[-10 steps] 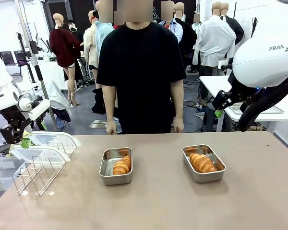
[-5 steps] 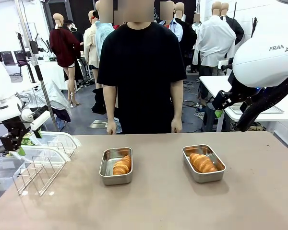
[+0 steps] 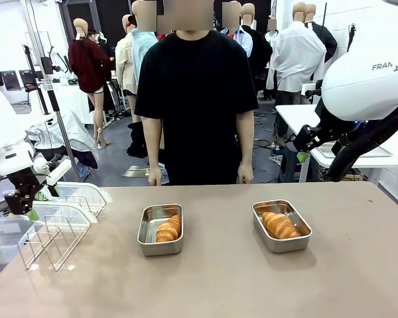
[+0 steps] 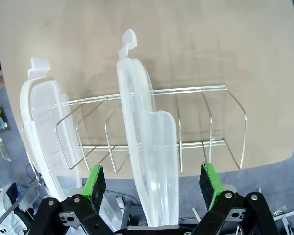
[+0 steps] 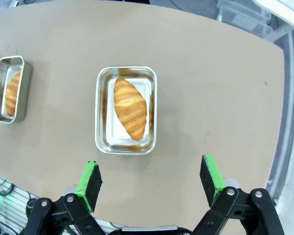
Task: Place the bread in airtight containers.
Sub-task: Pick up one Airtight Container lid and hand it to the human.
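Left gripper (image 4: 153, 182), fingers wide open and empty, straddled a racked lid (image 4: 137, 107); a clean grasp required centring before closing.

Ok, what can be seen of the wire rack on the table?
The wire rack is thin silvery metal: a row of upright loops joined by long rails. It stands on the brown table near its edge, with two whitish see-through lids on edge in its slots.
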Controlling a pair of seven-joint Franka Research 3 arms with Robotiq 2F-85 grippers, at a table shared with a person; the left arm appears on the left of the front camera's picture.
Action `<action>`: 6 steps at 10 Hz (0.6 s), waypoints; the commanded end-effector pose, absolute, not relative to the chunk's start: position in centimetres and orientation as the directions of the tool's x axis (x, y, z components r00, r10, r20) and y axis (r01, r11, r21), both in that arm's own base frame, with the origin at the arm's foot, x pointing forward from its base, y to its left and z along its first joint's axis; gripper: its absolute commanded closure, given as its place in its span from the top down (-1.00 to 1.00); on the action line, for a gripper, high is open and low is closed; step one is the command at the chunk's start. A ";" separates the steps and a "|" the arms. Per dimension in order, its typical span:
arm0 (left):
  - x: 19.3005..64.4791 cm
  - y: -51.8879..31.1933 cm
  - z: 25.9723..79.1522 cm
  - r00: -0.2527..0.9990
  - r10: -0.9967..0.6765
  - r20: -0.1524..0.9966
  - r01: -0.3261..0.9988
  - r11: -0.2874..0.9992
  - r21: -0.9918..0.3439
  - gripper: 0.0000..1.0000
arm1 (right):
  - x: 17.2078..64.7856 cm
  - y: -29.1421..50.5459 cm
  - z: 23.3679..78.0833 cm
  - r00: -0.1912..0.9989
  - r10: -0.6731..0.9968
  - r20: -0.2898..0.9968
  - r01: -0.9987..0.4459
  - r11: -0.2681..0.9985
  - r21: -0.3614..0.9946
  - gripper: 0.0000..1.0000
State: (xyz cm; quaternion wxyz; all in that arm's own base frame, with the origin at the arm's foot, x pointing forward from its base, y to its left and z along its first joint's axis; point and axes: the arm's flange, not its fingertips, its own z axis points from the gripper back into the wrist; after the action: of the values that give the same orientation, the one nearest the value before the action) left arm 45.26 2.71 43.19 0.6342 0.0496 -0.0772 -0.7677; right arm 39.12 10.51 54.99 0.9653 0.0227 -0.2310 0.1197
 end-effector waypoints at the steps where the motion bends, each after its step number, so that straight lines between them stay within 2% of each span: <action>1: 45.8 2.9 42.2 -0.198 -0.979 0.044 0.963 -0.185 0.195 1.00 | 39.1 10.5 54.9 0.864 0.221 0.452 -0.242 0.970 -0.011 1.00; 4: 46.3 2.7 41.5 -0.189 -0.981 0.046 0.969 -0.178 0.172 1.00 | 39.1 10.5 54.9 0.864 0.221 0.452 -0.242 0.970 -0.011 1.00; 5: 46.2 2.6 41.7 -0.206 -0.978 0.044 0.964 -0.195 0.182 0.71 | 39.1 10.5 54.9 0.864 0.221 0.452 -0.242 0.970 -0.011 1.00; 6: 46.1 2.6 41.9 -0.199 -0.979 0.042 0.965 -0.188 0.185 0.32 | 39.1 10.5 54.9 0.864 0.221 0.452 -0.242 0.970 -0.011 1.00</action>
State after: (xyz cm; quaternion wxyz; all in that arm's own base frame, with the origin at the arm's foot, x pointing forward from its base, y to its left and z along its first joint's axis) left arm 45.89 2.24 41.65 0.6375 0.0379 -0.0741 -0.7660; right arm 39.12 10.51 54.99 0.9653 0.0227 -0.2310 0.1197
